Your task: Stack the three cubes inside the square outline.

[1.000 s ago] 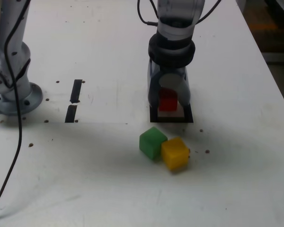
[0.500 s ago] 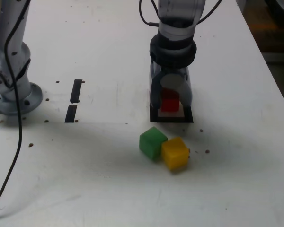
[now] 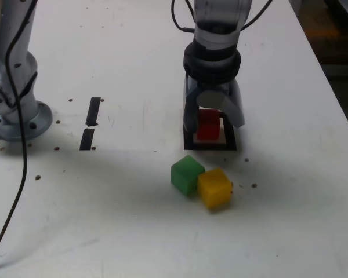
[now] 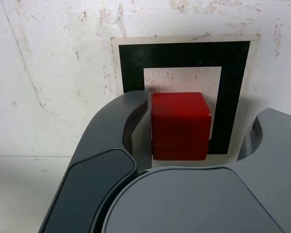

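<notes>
The red cube (image 3: 208, 126) stands on the table inside the square outline (image 3: 211, 145), a black frame with a white centre. My gripper (image 3: 213, 120) straddles it from above, jaws open. In the wrist view the red cube (image 4: 179, 124) sits within the outline (image 4: 184, 54); one finger (image 4: 131, 109) lies right against its side and the other finger (image 4: 271, 131) stands apart from it. The green cube (image 3: 187, 174) and the yellow cube (image 3: 214, 187) rest side by side, touching, on the table just in front of the outline.
The arm's grey base (image 3: 11, 113) is bolted down at the exterior view's left, with a black cable (image 3: 20, 174) trailing toward the front. Two short black strips (image 3: 93, 111) lie between the base and the outline. The table edge runs along the exterior view's right.
The jaws, shut on the red cube a second ago, have spread apart. The cube stays in the outline. Green and yellow cubes have not moved.
</notes>
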Controlling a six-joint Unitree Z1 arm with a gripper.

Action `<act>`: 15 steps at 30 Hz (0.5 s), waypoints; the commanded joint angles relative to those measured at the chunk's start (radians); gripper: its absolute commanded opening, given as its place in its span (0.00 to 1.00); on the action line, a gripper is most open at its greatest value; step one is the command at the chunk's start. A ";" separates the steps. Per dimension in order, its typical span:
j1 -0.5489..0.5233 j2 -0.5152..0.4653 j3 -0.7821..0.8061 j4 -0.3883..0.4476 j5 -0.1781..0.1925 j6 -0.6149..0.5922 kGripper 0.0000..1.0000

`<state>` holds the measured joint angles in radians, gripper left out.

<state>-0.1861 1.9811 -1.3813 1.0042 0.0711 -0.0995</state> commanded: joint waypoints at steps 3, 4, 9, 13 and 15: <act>0.002 -0.014 0.002 0.023 0.011 0.001 0.80; 0.002 -0.019 0.001 0.034 0.016 0.000 0.81; 0.002 -0.056 -0.014 0.113 0.049 -0.018 0.84; -0.006 -0.097 -0.043 0.197 0.078 -0.043 0.84; -0.016 -0.115 -0.059 0.231 0.088 -0.057 0.85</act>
<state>-0.1922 1.8902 -1.4275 1.2192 0.1542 -0.1482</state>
